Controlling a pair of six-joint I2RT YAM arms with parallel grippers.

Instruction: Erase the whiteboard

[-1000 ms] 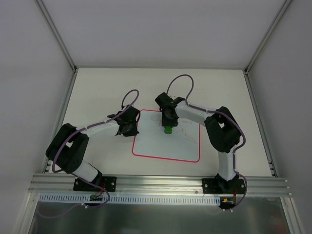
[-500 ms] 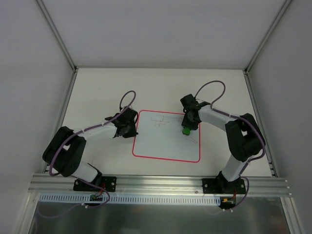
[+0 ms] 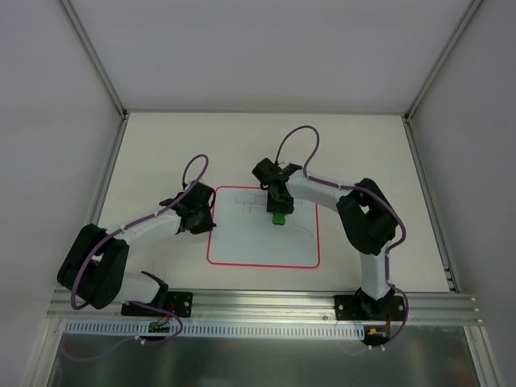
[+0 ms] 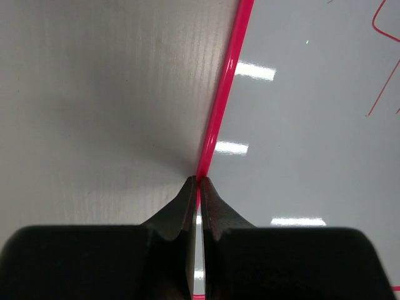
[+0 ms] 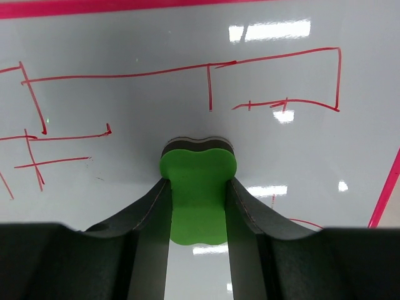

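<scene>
The whiteboard (image 3: pixel 262 242) lies flat on the cream table, white with a red-pink border. Faint red line scribbles (image 3: pixel 251 201) show near its far edge, sharper in the right wrist view (image 5: pixel 275 62). My right gripper (image 3: pixel 279 210) is shut on a green eraser (image 3: pixel 279 218) with a dark felt base, and presses it on the board's upper middle; the right wrist view shows the eraser (image 5: pixel 197 187) between both fingers. My left gripper (image 3: pixel 206 222) is shut on the board's left border (image 4: pixel 219 119), pinching the thin edge at its fingertips (image 4: pixel 199 182).
The cream table (image 3: pixel 161 153) extends round the board to grey enclosure walls on three sides. A metal rail (image 3: pixel 258 302) with the arm bases runs along the near edge. Purple cables loop above both wrists.
My right gripper swept the eraser right, then back left across the board's upper part. The whiteboard and my left gripper on its edge have shifted a little to the left.
</scene>
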